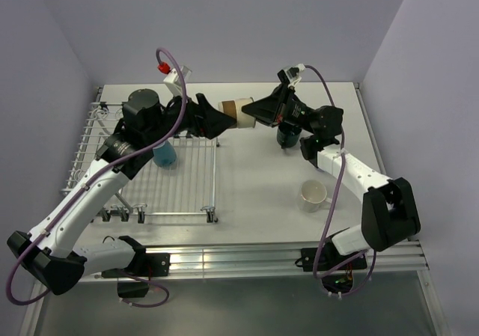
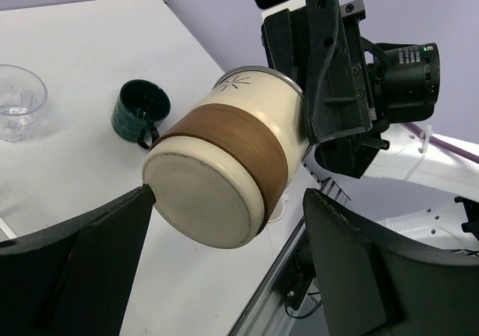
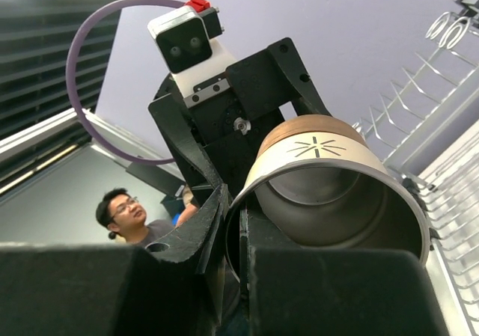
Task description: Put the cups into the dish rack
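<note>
The brown metal-lined cup (image 1: 238, 111) hangs on its side in the air between both grippers, above the table beside the dish rack (image 1: 212, 177). My right gripper (image 1: 258, 111) is shut on its rim, one finger inside and one outside (image 3: 243, 231). My left gripper (image 1: 215, 120) is open, its fingers either side of the cup's base (image 2: 224, 149). A light blue mug (image 1: 165, 155) stands in the rack. The dark teal mug (image 1: 288, 136) and clear glass tumbler (image 2: 19, 100) stand on the table. The white mug (image 1: 314, 195) stands nearer the front. The lavender cup is out of view.
The rack's raised wire side (image 3: 419, 89) runs well away from the handover spot. The right arm's forearm (image 1: 352, 168) crosses above the table near the white mug. Walls close the table at the back and the sides.
</note>
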`<action>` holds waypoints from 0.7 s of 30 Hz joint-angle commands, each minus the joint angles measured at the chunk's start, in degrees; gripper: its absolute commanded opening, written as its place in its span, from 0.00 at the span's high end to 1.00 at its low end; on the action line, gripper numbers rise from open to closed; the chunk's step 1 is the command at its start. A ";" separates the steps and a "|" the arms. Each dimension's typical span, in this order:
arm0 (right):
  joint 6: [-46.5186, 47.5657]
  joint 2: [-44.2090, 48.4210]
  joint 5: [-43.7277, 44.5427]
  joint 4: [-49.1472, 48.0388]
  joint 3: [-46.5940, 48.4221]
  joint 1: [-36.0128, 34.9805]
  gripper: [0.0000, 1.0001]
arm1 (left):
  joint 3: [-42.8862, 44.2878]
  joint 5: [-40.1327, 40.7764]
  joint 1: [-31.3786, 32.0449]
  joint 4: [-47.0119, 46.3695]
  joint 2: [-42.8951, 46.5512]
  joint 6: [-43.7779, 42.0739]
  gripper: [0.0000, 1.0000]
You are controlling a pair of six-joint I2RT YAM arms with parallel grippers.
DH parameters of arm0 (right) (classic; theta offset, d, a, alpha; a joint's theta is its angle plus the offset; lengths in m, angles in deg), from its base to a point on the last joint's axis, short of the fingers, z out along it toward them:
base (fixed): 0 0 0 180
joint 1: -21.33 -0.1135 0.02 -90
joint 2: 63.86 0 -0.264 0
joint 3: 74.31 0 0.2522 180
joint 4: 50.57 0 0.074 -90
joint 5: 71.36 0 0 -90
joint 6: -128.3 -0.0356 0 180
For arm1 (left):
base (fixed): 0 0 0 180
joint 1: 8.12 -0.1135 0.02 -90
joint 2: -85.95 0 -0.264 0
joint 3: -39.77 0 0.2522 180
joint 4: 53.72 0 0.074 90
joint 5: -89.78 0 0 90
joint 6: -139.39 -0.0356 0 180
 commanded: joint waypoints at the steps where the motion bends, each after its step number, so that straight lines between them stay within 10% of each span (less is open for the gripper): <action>1: -8.20 -0.13 -3.91 -14.23 0.61 -2.52 1.00 | -0.69 -4.03 0.59 -4.05 -1.25 0.60 0.11; 21: -16.47 -1.54 -4.53 -24.02 0.52 -2.17 1.00 | -1.48 -5.62 -1.08 -4.14 -3.27 -0.72 0.08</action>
